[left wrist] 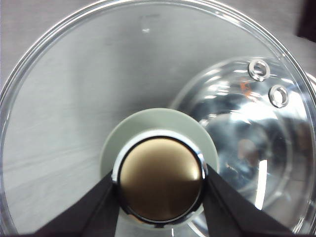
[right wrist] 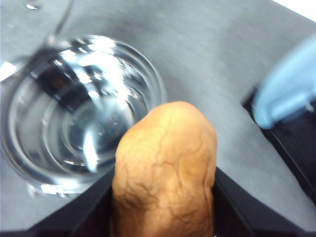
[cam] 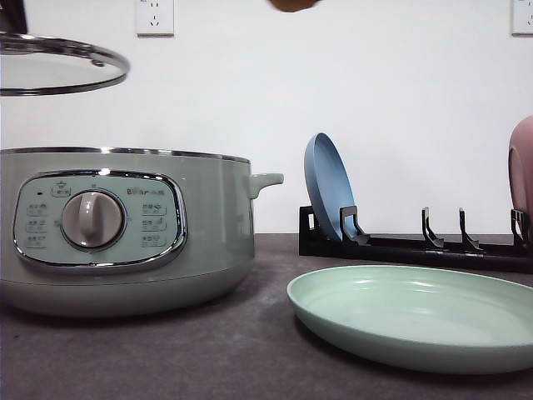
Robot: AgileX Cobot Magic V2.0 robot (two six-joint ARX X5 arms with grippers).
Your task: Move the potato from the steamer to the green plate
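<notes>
Potato (right wrist: 165, 173) is clamped between the dark fingers (right wrist: 237, 207) of the right gripper (right wrist: 164, 207), seen close up in the right wrist view; orange-brown skin with fine cracks, lumpy oval shape. It is held in the air above the grey table (right wrist: 207, 74), with the shiny open bowl of the steamer (right wrist: 74, 113) below and beside it, blurred. In the front view only a sliver of the potato (cam: 293, 4) is seen at the top edge, high above the gap between steamer and plates.

Glass lid (cam: 58, 62) is held raised above the left part of the steamer (cam: 125, 229) in the front view, clear of the pot rim. In the left wrist view the left gripper (left wrist: 160, 197) is closed on the lid knob (left wrist: 160, 185), one dark finger (left wrist: 94, 207) pressed on each side; the glass lid (left wrist: 98, 74) spreads around the knob, and the steamer's inner bowl is seen through the glass.

Green plate (cam: 416, 312) lies flat on the table (cam: 208, 350) to the right of the steamer, near but not touching it. Behind it a black rack (cam: 416, 246) holds a blue plate (cam: 329, 187) upright at its left end and a pink plate (cam: 522, 175) at its right end, cut by the frame edge. Blue plate (right wrist: 291, 86) is also seen blurred in the right wrist view.
</notes>
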